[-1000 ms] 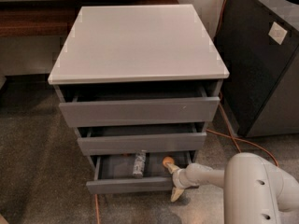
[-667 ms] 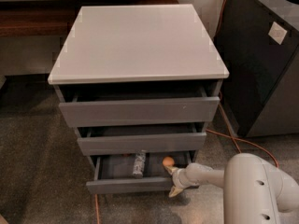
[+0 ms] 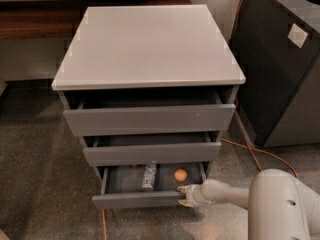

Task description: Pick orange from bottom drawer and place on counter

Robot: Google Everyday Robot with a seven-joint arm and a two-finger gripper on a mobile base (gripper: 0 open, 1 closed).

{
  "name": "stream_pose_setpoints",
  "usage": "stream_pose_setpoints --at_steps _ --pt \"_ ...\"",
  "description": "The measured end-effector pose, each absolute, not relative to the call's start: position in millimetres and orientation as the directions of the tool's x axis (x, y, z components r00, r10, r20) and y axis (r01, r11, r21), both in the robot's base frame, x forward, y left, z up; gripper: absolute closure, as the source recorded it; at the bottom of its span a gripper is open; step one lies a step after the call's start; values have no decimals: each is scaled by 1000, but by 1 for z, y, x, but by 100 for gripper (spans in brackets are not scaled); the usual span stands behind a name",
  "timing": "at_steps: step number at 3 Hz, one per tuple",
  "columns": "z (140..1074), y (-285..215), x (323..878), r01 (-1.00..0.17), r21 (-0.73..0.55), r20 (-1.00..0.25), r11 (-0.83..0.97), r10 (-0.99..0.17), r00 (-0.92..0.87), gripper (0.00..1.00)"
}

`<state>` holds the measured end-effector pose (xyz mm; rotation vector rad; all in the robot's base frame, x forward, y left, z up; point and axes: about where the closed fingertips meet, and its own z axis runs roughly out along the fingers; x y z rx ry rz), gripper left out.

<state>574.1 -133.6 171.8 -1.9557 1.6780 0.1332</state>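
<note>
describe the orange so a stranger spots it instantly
Find the grey three-drawer cabinet; its bottom drawer stands open. Inside, right of a silvery object, sits the orange, the only round orange-coloured thing, just behind the tool at the drawer front.

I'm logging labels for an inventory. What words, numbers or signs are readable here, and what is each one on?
No text here can be read.
White sticker on the dark cabinet: too blurred to read.
Small container in the bottom drawer, left of the orange: any label is too small to read.
Hand, at the drawer's front right corner: no marking visible.
</note>
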Motion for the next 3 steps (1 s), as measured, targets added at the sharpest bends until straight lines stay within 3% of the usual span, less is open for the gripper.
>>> stream_pose_setpoints --at_steps 1,2,3 --pt "173 -136 555 -941 -333 -435 -55 -877 206 87" --pt "172 -141 526 -950 -308 -448 -54 -873 195 100" --pt "169 -143 500 -959 -278 -458 -58 -869 186 100"
